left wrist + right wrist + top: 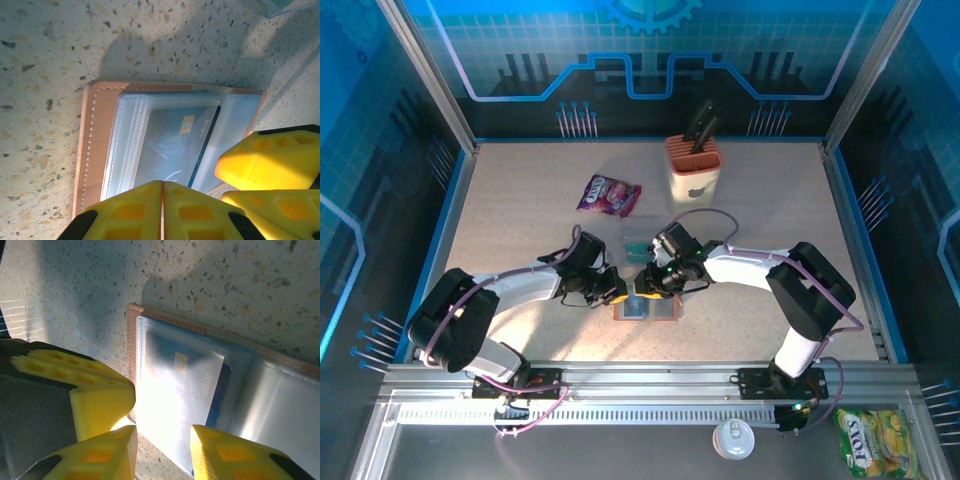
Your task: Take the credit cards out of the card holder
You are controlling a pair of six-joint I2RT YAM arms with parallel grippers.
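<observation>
— Well, where was the card holder [645, 307]?
— Open flat on the speckled surface [520, 220], near the middle, with its long axis running left to right between the two arms. A blue card [170, 142] sat inside its clear sleeves.
— And the end effectors?
— Both hung right at it, just on its far side. The left end effector [162, 192] was clenched, pads together, tips at the holder's edge. I couldn't tell whether it pinched a sleeve. The right end effector [163, 440] had its jaws parted astride the sleeve edge, grasping nothing I could make out.
— Which would you send for the card?
— The right, I'd judge. Its jaws straddled the pocket and the card lay just ahead of its tips. The left looked better suited to pinning the holder down.
— Did the views differ?
— Yes. The wrist views gave the card's chip and "logo" print. The top view blurred those but gave a clear box with teal in it just beyond the holder, then the purple packet [608, 194] and the knife block [694, 165] farther back.
</observation>
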